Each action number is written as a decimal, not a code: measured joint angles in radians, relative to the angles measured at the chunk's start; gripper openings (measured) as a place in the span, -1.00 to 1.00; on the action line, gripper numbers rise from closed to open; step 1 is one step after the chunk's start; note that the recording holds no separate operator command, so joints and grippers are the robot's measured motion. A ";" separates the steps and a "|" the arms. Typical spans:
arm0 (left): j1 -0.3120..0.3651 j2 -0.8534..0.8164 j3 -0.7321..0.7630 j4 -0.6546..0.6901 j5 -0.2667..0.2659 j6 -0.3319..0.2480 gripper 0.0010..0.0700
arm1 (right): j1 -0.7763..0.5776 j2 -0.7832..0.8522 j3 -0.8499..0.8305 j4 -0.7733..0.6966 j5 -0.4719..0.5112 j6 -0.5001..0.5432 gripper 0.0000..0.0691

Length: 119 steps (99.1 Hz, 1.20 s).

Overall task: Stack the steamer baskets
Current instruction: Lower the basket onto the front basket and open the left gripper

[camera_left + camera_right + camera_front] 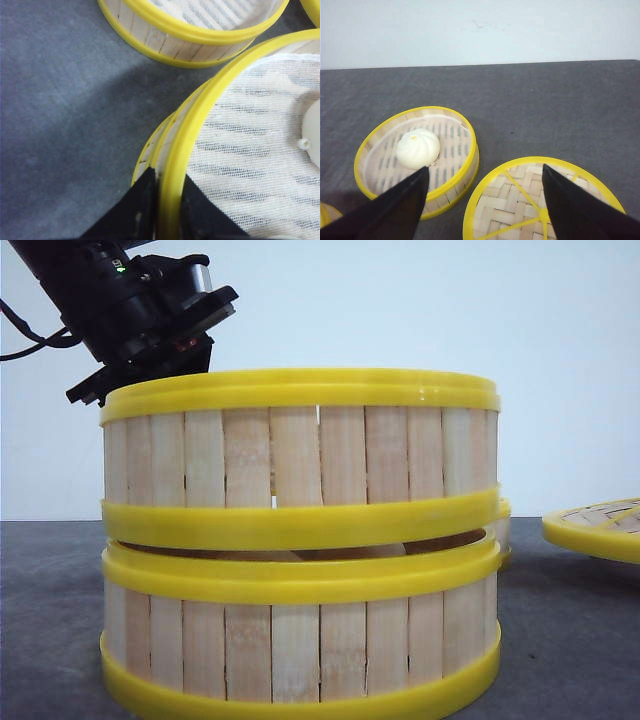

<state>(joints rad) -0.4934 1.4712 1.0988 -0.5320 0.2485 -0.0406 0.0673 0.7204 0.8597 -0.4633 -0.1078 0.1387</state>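
Observation:
Two steamer baskets fill the front view, one over the other. The upper basket (300,455) hangs slightly tilted just above the lower basket (300,635), with a narrow gap between their yellow rims. My left gripper (130,380) is shut on the upper basket's top rim (172,150) at its far left; white mesh cloth (240,145) lines this basket. A third basket (415,155) stands apart on the table with a white bun (417,148) inside. My right gripper (483,167) is open above it, holding nothing.
A flat woven lid (540,200) with a yellow rim lies on the dark grey table (530,110) beside the third basket, also at the right of the front view as the lid (600,525). A white wall stands behind the table.

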 joint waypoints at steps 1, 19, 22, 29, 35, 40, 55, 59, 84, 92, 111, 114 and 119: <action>0.000 0.002 0.000 0.000 0.001 0.000 -0.95 | 0.000 0.000 0.000 0.000 0.000 0.000 0.29; -0.002 0.021 -0.001 -0.003 0.001 0.001 -0.95 | 0.000 0.000 0.000 0.000 0.000 0.000 0.29; -0.002 0.021 -0.001 -0.003 0.001 0.001 -0.95 | 0.000 0.000 0.000 0.000 0.000 0.000 0.29; -0.003 0.021 -0.001 -0.003 0.002 0.002 -0.95 | 0.000 0.000 0.000 0.000 0.000 0.000 0.29; -0.003 0.021 -0.002 -0.003 0.002 0.004 -0.95 | 0.000 0.000 0.000 0.000 0.000 0.000 0.29; -0.003 0.021 -0.005 -0.002 0.002 0.004 -0.95 | 0.000 0.000 0.000 0.000 0.000 0.000 0.29; -0.002 0.021 -0.016 0.007 0.002 0.004 -0.95 | 0.000 0.000 0.000 0.000 0.000 0.000 0.29; -0.002 0.021 -0.019 0.013 0.002 0.004 -0.95 | 0.000 0.000 0.000 0.000 0.000 0.000 0.29; -0.002 0.021 -0.021 0.023 0.003 0.004 -0.95 | 0.000 0.000 0.000 -0.003 0.000 0.000 0.29; -0.002 0.021 -0.023 0.029 0.005 0.004 -0.94 | 0.000 0.000 0.000 -0.008 0.000 0.000 0.29; -0.002 0.021 -0.024 0.039 0.014 0.002 -0.73 | 0.000 0.000 0.000 -0.015 0.000 0.000 0.29; -0.002 0.021 -0.024 0.042 0.013 0.002 -0.64 | 0.000 0.000 0.000 -0.015 0.000 0.000 0.29; -0.002 0.021 -0.024 0.042 0.012 0.000 -0.54 | 0.000 0.000 0.000 -0.015 0.000 0.000 0.29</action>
<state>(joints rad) -0.4957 1.4925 1.0748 -0.4896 0.2604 -0.0406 0.0673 0.7204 0.8597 -0.4786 -0.1081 0.1387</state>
